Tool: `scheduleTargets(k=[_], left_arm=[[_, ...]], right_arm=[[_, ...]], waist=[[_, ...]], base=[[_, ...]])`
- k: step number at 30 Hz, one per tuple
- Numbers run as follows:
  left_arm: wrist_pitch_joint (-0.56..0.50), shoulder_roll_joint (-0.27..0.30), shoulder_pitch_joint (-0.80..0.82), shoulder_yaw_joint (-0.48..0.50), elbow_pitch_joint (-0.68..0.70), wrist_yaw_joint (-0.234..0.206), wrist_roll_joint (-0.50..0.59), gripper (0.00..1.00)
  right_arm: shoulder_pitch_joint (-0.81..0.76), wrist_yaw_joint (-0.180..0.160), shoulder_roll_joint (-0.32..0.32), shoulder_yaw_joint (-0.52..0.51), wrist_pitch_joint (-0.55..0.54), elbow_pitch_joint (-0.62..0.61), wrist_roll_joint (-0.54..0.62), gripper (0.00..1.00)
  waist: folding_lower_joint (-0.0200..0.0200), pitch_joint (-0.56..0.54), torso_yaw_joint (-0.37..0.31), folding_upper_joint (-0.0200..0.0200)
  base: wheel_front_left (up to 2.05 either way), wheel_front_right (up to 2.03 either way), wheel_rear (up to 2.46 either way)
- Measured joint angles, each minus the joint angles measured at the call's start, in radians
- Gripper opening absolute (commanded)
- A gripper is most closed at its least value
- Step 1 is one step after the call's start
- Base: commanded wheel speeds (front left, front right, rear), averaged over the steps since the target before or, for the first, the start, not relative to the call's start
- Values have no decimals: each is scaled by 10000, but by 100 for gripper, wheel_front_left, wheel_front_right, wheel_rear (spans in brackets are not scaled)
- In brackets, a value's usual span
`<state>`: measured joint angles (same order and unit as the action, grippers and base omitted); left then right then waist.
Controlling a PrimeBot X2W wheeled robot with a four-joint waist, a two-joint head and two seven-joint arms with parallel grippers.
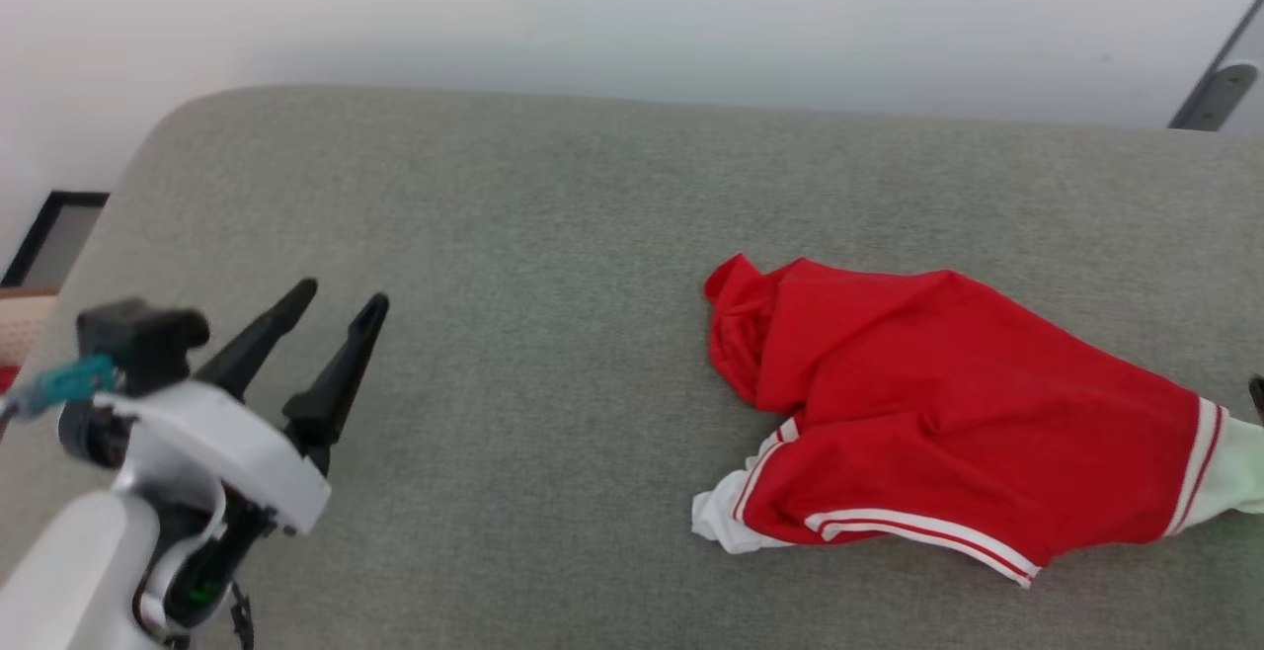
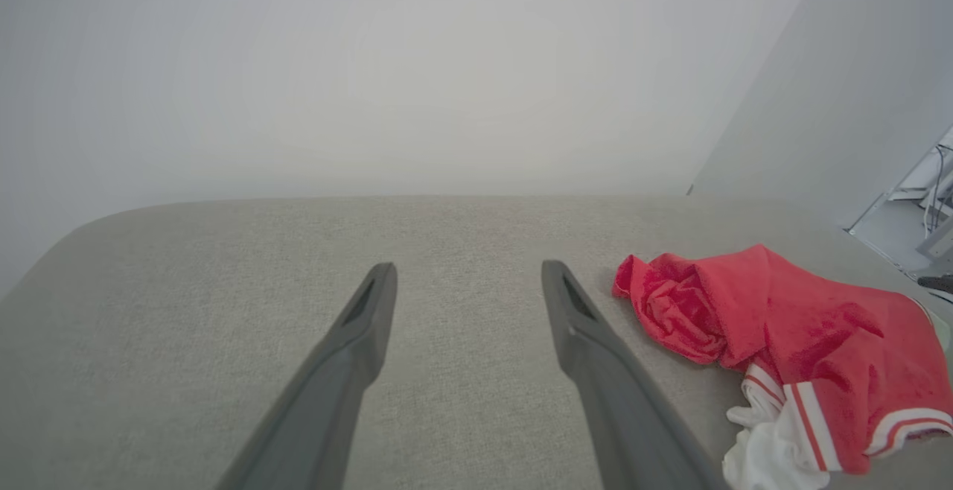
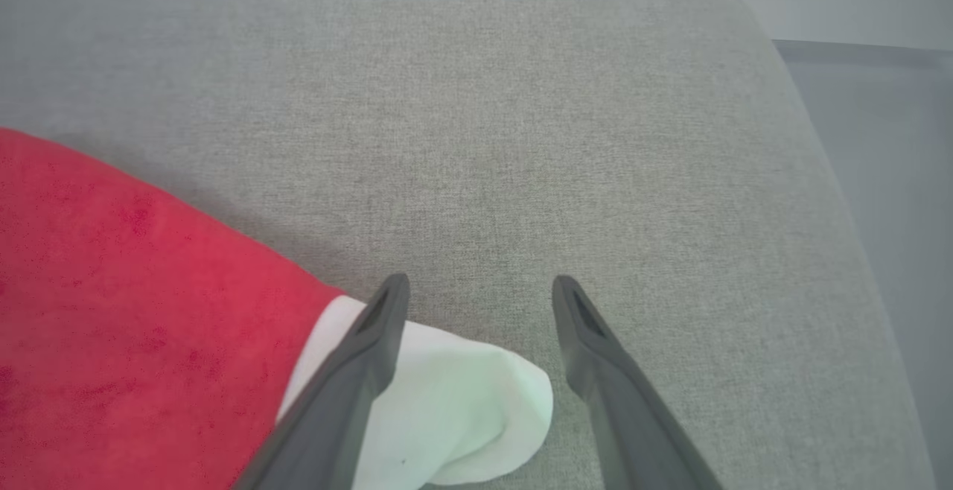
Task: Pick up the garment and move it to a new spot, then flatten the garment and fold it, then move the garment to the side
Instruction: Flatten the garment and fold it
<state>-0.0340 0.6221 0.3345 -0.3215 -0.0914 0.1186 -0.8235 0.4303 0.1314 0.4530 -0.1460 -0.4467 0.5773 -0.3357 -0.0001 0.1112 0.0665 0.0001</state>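
Note:
The garment (image 1: 938, 383), a bright red T-shirt with white sleeves and striped trim, lies crumpled on the right part of a grey upholstered surface (image 1: 543, 235). It also appears at the right of the left wrist view (image 2: 819, 326). My left gripper (image 1: 342, 294) hovers open at the lower left, far from the shirt, with nothing between its fingers (image 2: 469, 270). My right gripper (image 3: 482, 281) is open at the shirt's right end. Its left finger (image 3: 357, 386) lies over the white sleeve (image 3: 461, 401), whose end reaches into the gap without being clamped. The red body (image 3: 112, 289) spreads to the left.
A pale wall rises behind the surface. A dark frame (image 1: 54, 235) stands past the rounded left corner and a grey metal bar (image 1: 1220, 87) at the upper right. The surface's right edge (image 3: 856, 252) drops to the floor. Bare grey fabric separates my left gripper from the shirt.

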Motion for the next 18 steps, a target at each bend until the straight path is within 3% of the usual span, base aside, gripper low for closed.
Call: scheduleTargets(k=[8, 18], left_arm=[[-2048, -71, 1305, -694, 337, -46, -353, 100], [-4537, -476, 2334, -1714, 380, -228, -897, 100]], right_arm=[[-385, 0, -769, 224, 1860, -1896, 44, 100], [-1393, 0, -1958, 435, 4197, -3628, 1022, 100]], waist=[[1, -160, -580, 0], [1, -204, -1386, 0]], base=[[0, 0, 0], [0, 0, 0]])
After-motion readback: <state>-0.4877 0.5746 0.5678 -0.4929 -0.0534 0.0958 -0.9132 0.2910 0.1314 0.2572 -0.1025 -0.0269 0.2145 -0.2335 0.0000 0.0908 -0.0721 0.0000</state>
